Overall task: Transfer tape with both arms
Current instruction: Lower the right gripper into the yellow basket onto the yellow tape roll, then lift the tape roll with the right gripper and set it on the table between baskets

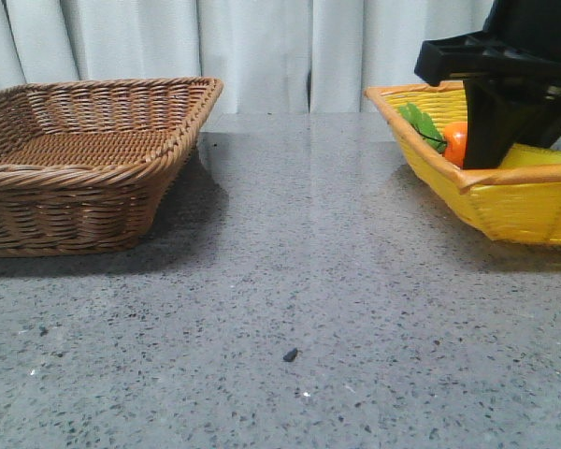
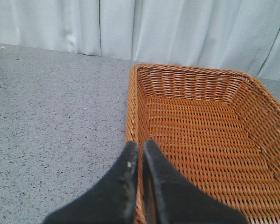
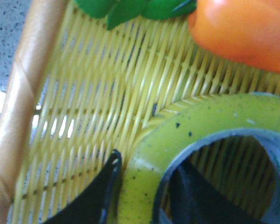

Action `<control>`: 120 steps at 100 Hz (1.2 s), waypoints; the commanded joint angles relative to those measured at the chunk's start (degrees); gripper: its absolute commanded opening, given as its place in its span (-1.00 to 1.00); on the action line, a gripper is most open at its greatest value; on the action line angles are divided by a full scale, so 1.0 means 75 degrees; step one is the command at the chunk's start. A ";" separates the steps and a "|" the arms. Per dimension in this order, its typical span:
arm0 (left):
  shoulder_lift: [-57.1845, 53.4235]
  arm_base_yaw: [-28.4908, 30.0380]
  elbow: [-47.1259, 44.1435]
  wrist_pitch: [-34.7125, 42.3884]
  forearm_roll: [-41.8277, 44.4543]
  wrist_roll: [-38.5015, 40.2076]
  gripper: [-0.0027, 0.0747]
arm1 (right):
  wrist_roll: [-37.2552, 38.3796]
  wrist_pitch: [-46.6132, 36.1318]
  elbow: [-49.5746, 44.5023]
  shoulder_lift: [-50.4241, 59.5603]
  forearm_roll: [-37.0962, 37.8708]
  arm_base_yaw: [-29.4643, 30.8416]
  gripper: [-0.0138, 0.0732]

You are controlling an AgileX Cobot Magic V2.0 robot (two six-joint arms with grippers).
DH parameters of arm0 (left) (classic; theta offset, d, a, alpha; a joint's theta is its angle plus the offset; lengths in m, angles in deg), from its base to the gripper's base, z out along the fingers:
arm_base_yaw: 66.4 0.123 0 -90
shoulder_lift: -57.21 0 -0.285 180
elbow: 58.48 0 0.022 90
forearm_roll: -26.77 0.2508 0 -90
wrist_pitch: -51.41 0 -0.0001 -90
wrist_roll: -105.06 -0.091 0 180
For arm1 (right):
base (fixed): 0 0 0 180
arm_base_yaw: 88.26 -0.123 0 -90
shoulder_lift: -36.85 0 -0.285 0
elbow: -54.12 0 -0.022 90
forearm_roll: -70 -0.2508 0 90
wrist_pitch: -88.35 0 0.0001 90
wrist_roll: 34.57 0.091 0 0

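The yellow tape (image 3: 210, 121) lies flat on the floor of the yellow basket (image 3: 23, 93). My right gripper (image 3: 149, 161) straddles the roll's wall. One finger presses its outer side and the other sits inside the core, and it is closing on the tape. In the front view the right gripper (image 1: 491, 154) reaches down into the yellow basket (image 1: 524, 201), where a strip of the tape (image 1: 540, 155) shows behind the rim. My left gripper (image 2: 141, 144) is shut and empty, over the side rim of the brown wicker basket (image 2: 196, 74). It is out of the front view.
An orange carrot (image 1: 456, 142) with green leaves (image 1: 419, 122) lies in the yellow basket beside the tape; it also shows in the right wrist view (image 3: 242, 32). The brown basket (image 1: 103, 84) stands at the left. Grey speckled tabletop lies between the baskets, with a curtain behind.
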 commanded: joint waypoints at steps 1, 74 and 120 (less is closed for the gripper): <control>0.0083 0.0022 0.0279 0.0536 -0.0099 0.0067 -0.99 | -0.0068 -0.0319 0.0250 0.0221 -0.0013 0.0001 -0.55; 0.0083 0.0022 0.0279 0.0646 -0.0099 0.0067 -0.99 | -0.0068 0.2440 0.3825 0.0205 0.0168 -0.1358 -0.83; 0.0083 0.0022 0.0279 0.0721 -0.0099 0.0067 -0.99 | -0.0068 0.1639 0.3857 -0.1110 0.0168 -0.3187 -0.83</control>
